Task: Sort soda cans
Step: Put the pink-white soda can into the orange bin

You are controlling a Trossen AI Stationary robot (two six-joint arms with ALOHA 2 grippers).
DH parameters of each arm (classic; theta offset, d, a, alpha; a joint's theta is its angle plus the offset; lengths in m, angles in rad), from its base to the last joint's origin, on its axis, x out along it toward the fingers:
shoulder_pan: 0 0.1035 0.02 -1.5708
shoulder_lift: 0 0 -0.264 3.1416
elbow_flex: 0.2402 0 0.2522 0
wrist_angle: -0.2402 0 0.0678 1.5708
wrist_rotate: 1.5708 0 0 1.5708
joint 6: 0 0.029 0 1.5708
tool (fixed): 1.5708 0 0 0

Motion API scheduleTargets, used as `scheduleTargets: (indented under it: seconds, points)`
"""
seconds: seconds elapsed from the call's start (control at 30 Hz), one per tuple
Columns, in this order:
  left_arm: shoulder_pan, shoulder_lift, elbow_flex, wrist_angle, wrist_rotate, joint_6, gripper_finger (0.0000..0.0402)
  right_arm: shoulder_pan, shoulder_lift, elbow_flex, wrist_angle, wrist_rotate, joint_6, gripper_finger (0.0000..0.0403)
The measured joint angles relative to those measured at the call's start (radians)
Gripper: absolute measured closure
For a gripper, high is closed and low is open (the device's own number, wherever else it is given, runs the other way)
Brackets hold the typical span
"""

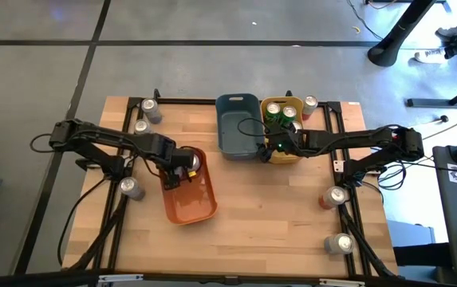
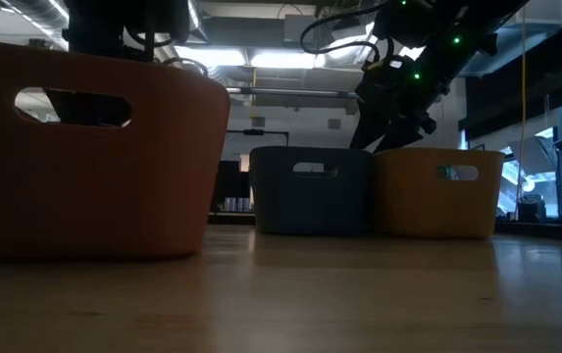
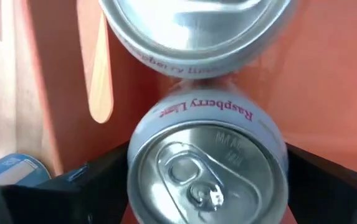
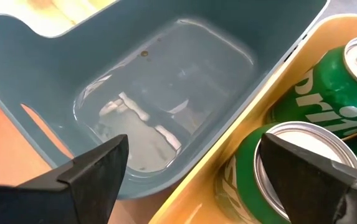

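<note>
Two silver cans labelled Raspberry Lime stand upright in the orange bin (image 1: 200,203). My left gripper (image 1: 182,169) points down into that bin, its fingers open on either side of the nearer can (image 3: 206,171), close to its sides; the second can (image 3: 194,34) stands right beyond it. Above the edge between the blue bin (image 1: 232,131) and the yellow bin (image 1: 290,157), my right gripper (image 4: 197,180) is open with nothing in it. Green cans (image 4: 318,93) stand in the yellow bin. My left gripper comes from above with one finger at each side of the nearer can's wall (image 3: 134,143). The can stands upright on the bin's floor. Whether the fingers touch its sides I cannot tell.
Loose cans stand on the table: two silver (image 1: 150,110) at the far left, one (image 1: 131,187) left of the orange bin, one (image 1: 310,104) right of the yellow bin, a red one (image 1: 336,197) and a silver one (image 1: 340,243) at the right. The blue bin holds no can.
</note>
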Motion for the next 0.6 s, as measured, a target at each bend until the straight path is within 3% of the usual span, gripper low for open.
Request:
scheduleTargets:
  seconds: [0.3,0.6]
  points:
    - [0.0,-0.01,0.151,-0.161,-0.005,0.003,0.0057,0.0,0.0,0.0,0.0,0.003,0.0,0.0045]
    - [-0.055,-0.198,0.154,-0.097,-0.188,-0.046,0.0057,0.0,0.0,0.0,0.005,-0.011,0.002,0.0045]
